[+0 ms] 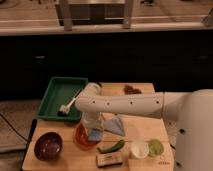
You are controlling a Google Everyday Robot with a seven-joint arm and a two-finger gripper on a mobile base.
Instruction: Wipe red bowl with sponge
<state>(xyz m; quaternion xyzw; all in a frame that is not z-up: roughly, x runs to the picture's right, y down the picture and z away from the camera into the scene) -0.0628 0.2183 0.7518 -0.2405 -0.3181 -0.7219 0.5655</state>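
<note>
The red bowl (pixel 81 138) sits on the wooden table (pixel 145 127) near its front edge, left of centre. It lies directly under the gripper (pixel 95 131), which comes down over the bowl's right rim and hides that side. The bowl is shallow and round, bright orange-red, and only its left part and front rim show. At the gripper's lower end a small light-blue pad, the sponge (pixel 96 135), shows against the bowl's right edge. Whether the gripper is clamped on the sponge or loose around it cannot be told from this view. Just right of the gripper lies a grey-blue triangular cloth (pixel 118 125), and a green pepper (pixel 111 147) lies in front of it, close to the bowl. A tan block (pixel 110 159) rests nearer the table's front edge. A darker maroon bowl (pixel 48 146) stands apart to the left, and a green tray (pixel 54 95) lies behind it.
</note>
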